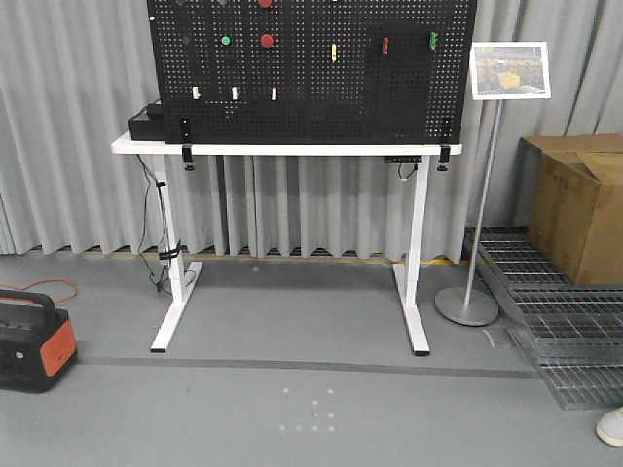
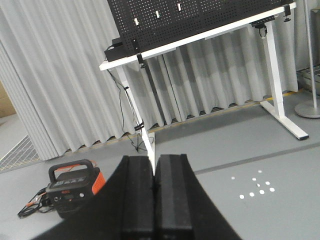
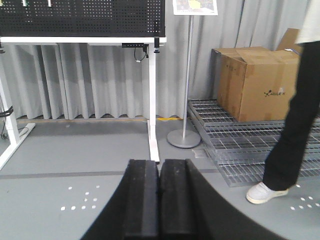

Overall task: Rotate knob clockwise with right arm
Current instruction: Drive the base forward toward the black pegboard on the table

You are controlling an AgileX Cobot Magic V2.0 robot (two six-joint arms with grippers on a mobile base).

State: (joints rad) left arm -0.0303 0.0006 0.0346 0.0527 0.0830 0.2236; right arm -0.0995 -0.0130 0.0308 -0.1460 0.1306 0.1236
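- Hanging over the grey floor (image 3: 75,165), my right jaws (image 3: 159,200) are clenched, pads pressed together with nothing between them.
- My left jaws (image 2: 153,200) are clenched on nothing too.
- From the right wrist, the black pegboard (image 3: 82,17) stands on the white counter (image 3: 80,39) at 11 o'clock, well apart from me.
- I cannot pick out the knob among the pegboard's small fittings.
- A sign stand (image 3: 187,75) rises at 12 o'clock, a cardboard box (image 3: 255,82) sits at 2, and a person's dark-trousered leg (image 3: 292,130) stands at 3.

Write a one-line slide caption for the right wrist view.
Shut right pincer faces a white table, sign stand, cardboard box and a bystander's leg.
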